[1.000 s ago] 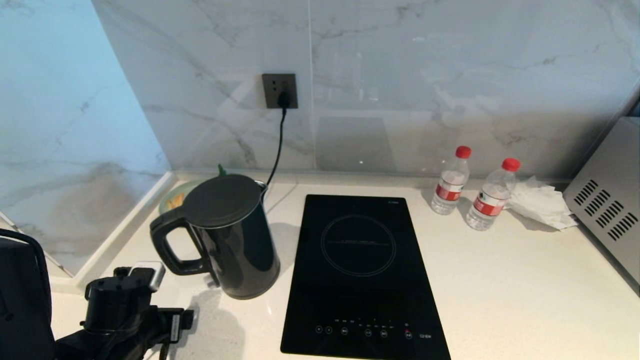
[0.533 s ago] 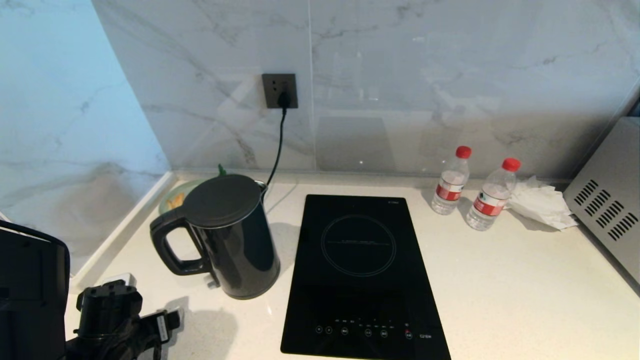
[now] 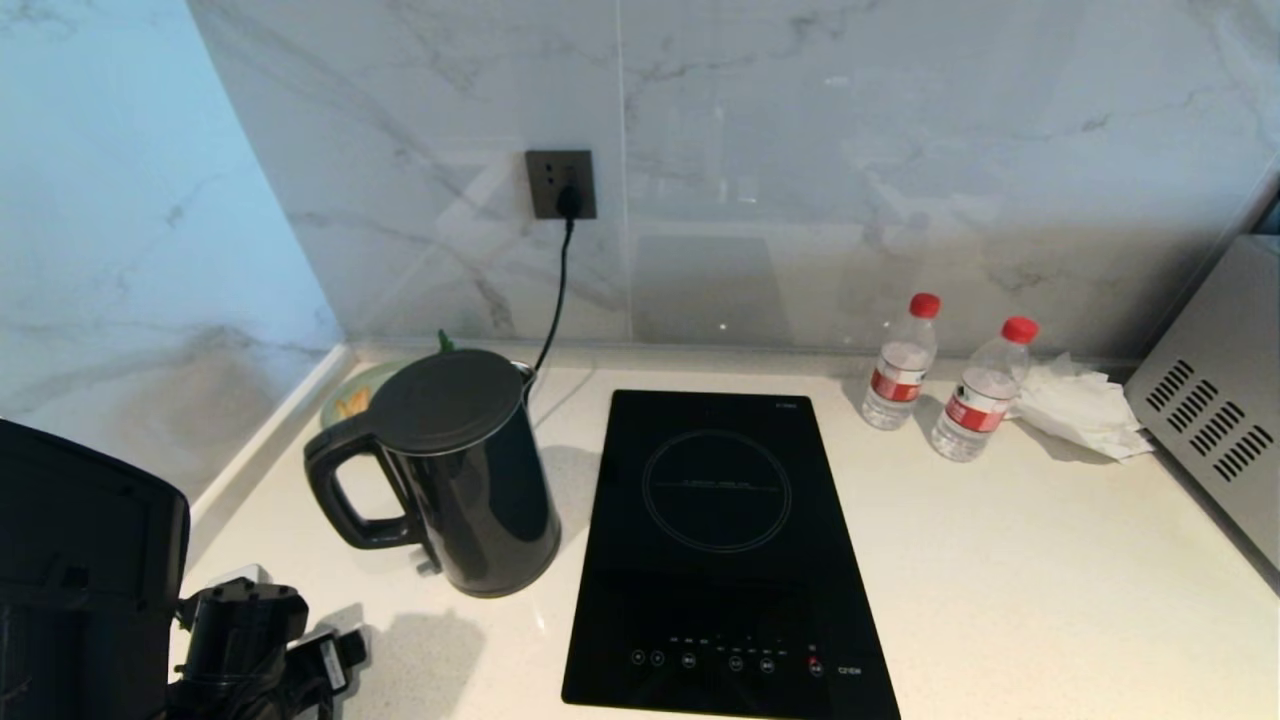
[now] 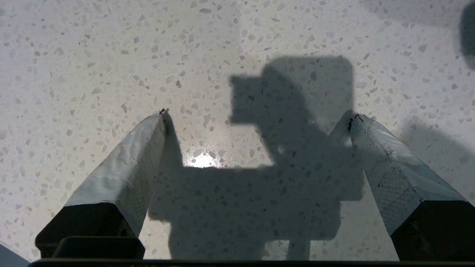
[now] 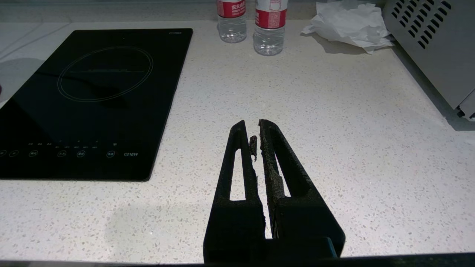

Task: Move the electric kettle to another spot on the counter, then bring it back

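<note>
You have the tabletop [image 3: 1000,560] in front of you, off-white and speckled, running back to a marbled wall. Take the induction hob [image 3: 720,550] as your landmark: it lies black and flat on the tabletop near the middle of your head view.

A grey vented appliance [image 3: 1215,400] stands well to the right of the hob, at the edge of the view.

The electric kettle [image 3: 455,470] stands upright just left of the hob, lid shut, its loop handle pointing away from the hob. Its cord runs up to the wall socket [image 3: 560,183] behind the hob's left rear corner. A plate [image 3: 350,395] peeks out behind the kettle, mostly hidden.

Your left tool [image 4: 256,118] hangs over bare tabletop left of the hob and nearer you than the kettle, apart from its handle. Its two fingers [image 4: 126,167] are spread wide with nothing between them.

Your right tool [image 5: 256,128] sits above the tabletop just right of the hob's near corner, fingers pressed together and empty.

Two water bottles [image 3: 900,362] with red caps stand to the right of the hob, near its right rear corner, a crumpled tissue [image 3: 1080,405] beside them.
</note>
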Motion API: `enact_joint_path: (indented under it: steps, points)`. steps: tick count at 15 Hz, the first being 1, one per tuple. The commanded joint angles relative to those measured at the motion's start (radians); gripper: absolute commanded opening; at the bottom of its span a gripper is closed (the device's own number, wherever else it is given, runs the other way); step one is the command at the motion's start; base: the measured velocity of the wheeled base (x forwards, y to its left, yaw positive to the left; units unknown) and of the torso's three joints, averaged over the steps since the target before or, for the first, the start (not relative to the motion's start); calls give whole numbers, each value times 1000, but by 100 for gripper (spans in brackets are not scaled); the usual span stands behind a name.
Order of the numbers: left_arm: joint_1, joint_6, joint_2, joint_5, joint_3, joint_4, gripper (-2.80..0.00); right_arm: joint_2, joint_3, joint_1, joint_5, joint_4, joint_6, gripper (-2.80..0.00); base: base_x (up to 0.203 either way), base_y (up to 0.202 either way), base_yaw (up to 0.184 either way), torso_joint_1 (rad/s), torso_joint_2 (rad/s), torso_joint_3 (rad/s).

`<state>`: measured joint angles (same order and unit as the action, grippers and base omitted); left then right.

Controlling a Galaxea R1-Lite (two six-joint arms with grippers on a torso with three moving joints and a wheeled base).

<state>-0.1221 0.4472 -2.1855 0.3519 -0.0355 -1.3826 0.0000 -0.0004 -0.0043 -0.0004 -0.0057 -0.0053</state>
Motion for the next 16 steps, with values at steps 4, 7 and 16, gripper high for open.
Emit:
enact_joint_path:
  steps: [4, 7, 16]
  points:
    - [0, -18, 118, 7, -24, -1, 0, 0, 0, 0, 0, 0, -1, -280, 0, 0, 0, 0, 0, 0]
    - [7, -80, 132, 6, 5, -5, 0, 0, -1, 0, 0, 0, -1, -280, 0, 0, 0, 0, 0, 0]
    - [-4, -145, 207, 1, 35, -5, 0, 0, -1, 0, -1, 0, -1, -280, 0, 0, 0, 0, 0, 0]
